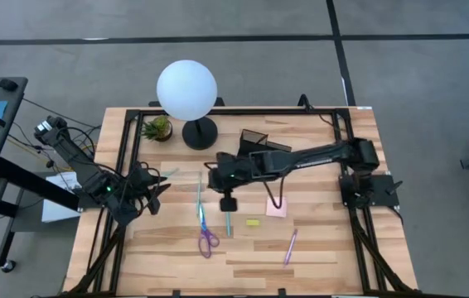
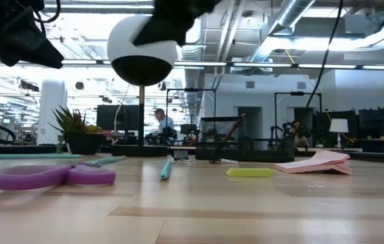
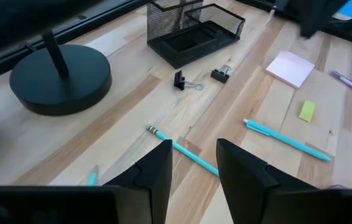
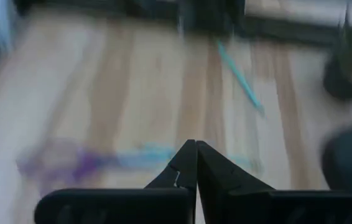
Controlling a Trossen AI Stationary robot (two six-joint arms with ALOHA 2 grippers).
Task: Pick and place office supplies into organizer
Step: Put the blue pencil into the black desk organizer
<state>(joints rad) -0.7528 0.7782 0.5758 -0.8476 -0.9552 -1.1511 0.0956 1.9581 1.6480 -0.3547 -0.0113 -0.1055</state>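
Reaching across the middle of the bench, the right gripper (image 1: 228, 201) has its fingers pressed together on nothing, poised above the teal pen (image 1: 227, 222) probably to line up a pick. Near the left edge, the left gripper (image 3: 191, 163) waits parted and empty. Toward the far edge, the organizer (image 1: 261, 145) stands apart from the loose supplies.

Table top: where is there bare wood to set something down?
Bare wood lies along the near edge below the scissors and pink-purple pen, and right of the sticky pad. It is crowded between the lamp base, organizer and right pincer.
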